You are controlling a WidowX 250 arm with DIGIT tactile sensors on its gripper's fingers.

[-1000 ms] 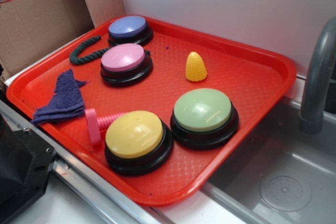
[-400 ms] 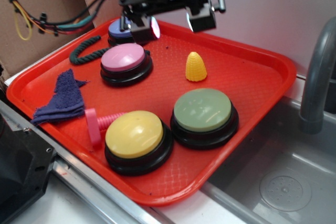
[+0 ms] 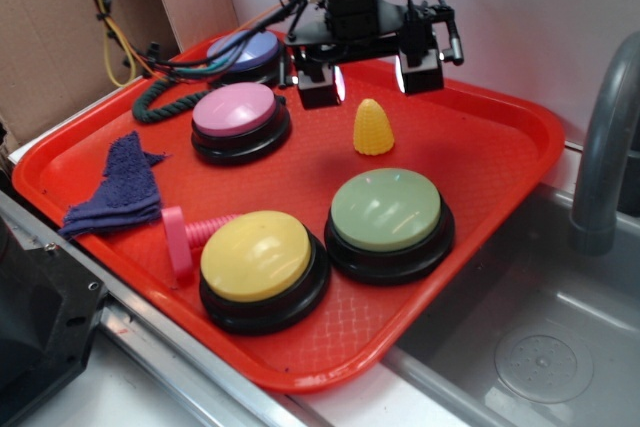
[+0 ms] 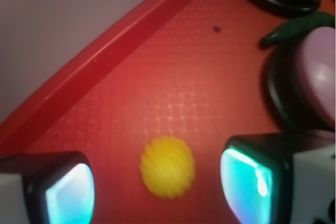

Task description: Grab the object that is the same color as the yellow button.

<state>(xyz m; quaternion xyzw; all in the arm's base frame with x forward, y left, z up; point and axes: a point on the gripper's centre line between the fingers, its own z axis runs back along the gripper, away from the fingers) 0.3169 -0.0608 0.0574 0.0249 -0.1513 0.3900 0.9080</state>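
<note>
While spread wide and holding nothing, gripper (image 3: 368, 75) hangs directly above yellow corn tip (image 3: 373, 128), which stands upright on red tray (image 3: 480, 147), between the jaws in the wrist view (image 4: 167, 167). Pink button (image 3: 238, 110) beside; yellow button (image 3: 257, 255) at near edge.

The black robot arm descends at a slant near the red plastic tray's (image 3: 520, 162) far edge. Its black two-finger gripper (image 3: 369, 72) points downward, jaws spread wide apart, holding nothing, above the tray floor.
</note>
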